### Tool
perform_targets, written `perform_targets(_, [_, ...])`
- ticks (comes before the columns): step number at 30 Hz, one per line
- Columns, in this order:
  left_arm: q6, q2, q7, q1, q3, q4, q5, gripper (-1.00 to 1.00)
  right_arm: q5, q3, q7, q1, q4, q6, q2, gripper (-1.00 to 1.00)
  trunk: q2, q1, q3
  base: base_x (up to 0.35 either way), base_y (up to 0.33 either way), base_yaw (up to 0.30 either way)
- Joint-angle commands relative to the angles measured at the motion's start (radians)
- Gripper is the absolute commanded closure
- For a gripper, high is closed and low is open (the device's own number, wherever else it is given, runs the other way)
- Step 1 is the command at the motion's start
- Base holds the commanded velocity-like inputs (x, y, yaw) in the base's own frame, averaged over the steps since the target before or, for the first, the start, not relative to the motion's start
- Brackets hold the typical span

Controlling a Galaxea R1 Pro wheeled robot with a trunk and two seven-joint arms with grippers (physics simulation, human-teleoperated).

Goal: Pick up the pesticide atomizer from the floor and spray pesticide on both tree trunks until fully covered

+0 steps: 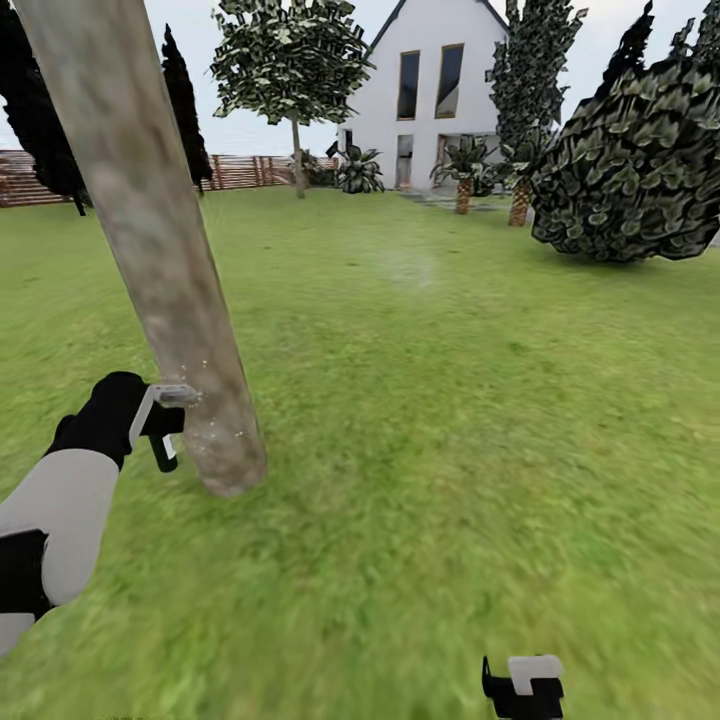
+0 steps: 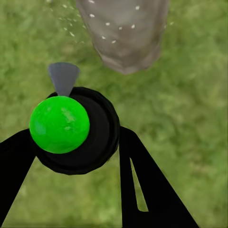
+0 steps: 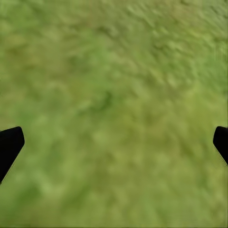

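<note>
Left gripper [image 1: 160, 425] closed around pesticide atomizer [image 1: 165, 445], fingers [image 2: 142, 190] clamped either side of bottle; atomizer held just beside base of tree trunk [image 1: 150, 230], nozzle toward bark, pale droplets speckling trunk [image 2: 124, 33] near its foot. Right gripper [image 1: 525, 690] low over lawn [image 1: 430, 420], fingertips [image 3: 9, 145] spread wide, nothing between them, grass below. Further off: round dark shrub [image 1: 630, 170], second tree [image 1: 293, 70], wooden fence [image 1: 240, 172] along lawn's far edge, white house [image 1: 430, 90] beyond.

My left arm [image 1: 60, 500] reaches forward and low, its gripper [image 1: 160, 425] clamped with both fingers [image 2: 142, 180] closed around a load. My right gripper [image 1: 525, 690] hangs low, fingers [image 3: 9, 145] spread wide.
</note>
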Motion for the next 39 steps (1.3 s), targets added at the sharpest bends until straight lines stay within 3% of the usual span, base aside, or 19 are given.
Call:
perform_targets(1, [0.003, -0.003, -0.009, 0.001, 0.004, -0.001, -0.012, 1.00, 0.009, 0.004, -0.010, 0.000, 0.001, 0.001, 0.001, -1.00, 0.000, 0.000, -0.001, 0.251, -0.178, 0.210])
perform_targets(10, [0.003, -0.004, -0.009, 0.001, 0.004, -0.001, -0.012, 1.00, 0.009, 0.003, -0.010, 0.000, 0.001, 0.001, -0.006, -1.00, 0.000, 0.000, -0.001, 0.275, -0.110, 0.016])
perform_targets(23, [0.004, 0.000, -0.008, 0.001, 0.003, -0.001, -0.013, 1.00, 0.009, 0.003, -0.010, 0.000, 0.001, 0.001, -0.004, -1.00, 0.000, 0.000, -0.001, 0.018, -0.270, 0.006])
perform_targets(30, [0.003, -0.003, -0.008, 0.006, 0.001, 0.000, -0.012, 1.00, 0.009, 0.004, -0.010, 0.000, 0.001, 0.001, -0.002, -1.00, 0.000, 0.000, -0.001, 0.103, -0.272, 0.245])
perform_targets(36, [-0.013, -0.004, -0.007, 0.101, 0.003, 0.012, -0.010, 1.00, 0.009, 0.005, -0.010, 0.000, 0.001, 0.001, -0.001, -1.00, 0.000, 0.000, -0.001, 0.107, -0.272, 0.277])
perform_targets(39, [-0.013, -0.008, -0.006, 0.115, 0.005, 0.010, -0.009, 1.00, 0.009, 0.004, -0.010, 0.000, 0.001, 0.001, -0.001, -1.00, 0.000, 0.000, -0.001, 0.112, -0.272, 0.093])
